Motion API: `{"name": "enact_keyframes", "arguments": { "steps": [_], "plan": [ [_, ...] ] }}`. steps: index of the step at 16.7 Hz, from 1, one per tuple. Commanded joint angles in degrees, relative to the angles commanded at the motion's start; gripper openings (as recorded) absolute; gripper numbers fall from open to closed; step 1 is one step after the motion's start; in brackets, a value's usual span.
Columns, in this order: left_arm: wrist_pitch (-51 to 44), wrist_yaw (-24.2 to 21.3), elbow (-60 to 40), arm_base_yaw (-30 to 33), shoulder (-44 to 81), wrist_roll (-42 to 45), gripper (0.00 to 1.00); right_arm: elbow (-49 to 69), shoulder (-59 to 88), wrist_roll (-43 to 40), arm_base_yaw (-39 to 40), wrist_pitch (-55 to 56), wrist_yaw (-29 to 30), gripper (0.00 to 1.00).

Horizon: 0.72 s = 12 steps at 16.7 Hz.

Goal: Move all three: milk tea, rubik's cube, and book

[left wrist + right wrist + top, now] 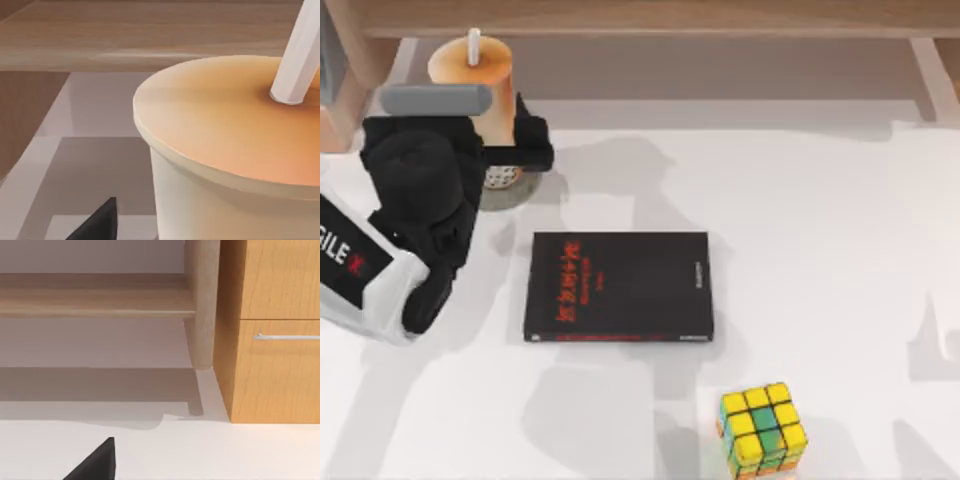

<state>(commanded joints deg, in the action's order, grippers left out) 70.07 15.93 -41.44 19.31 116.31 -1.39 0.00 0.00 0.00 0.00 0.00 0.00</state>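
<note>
The milk tea point(472, 75), a peach-orange cup with a white straw, stands at the table's far left corner with its speckled base point(500, 178) on the surface. My left gripper point(500, 145) is open around the cup's lower half, with one black finger point(532, 142) on the cup's right side. In the left wrist view the lid point(225, 125) is very close and a fingertip point(100, 222) stands a little apart from the cup wall. The rubik's cube point(763, 430) sits near the front edge, right of centre. The book is flat mid-table. My right gripper's finger point(97, 462) hangs over bare table, open.
A black book with red lettering point(618, 286) lies flat mid-table, between cup and cube. A wooden shelf rail point(650, 20) runs along the back. A wooden cabinet with a drawer handle point(280, 335) and a post point(200, 305) stand beyond the right arm.
</note>
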Motion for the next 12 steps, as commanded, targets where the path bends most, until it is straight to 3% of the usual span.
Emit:
{"name": "enact_keyframes", "arguments": {
  "steps": [12],
  "plan": [
    [-11.5, 1.2, 2.4, 0.7, -13.7, 0.0, 1.00, 0.0, 0.0, 0.0, 0.0, 0.0, 0.0, 1.00]
  ]
}}
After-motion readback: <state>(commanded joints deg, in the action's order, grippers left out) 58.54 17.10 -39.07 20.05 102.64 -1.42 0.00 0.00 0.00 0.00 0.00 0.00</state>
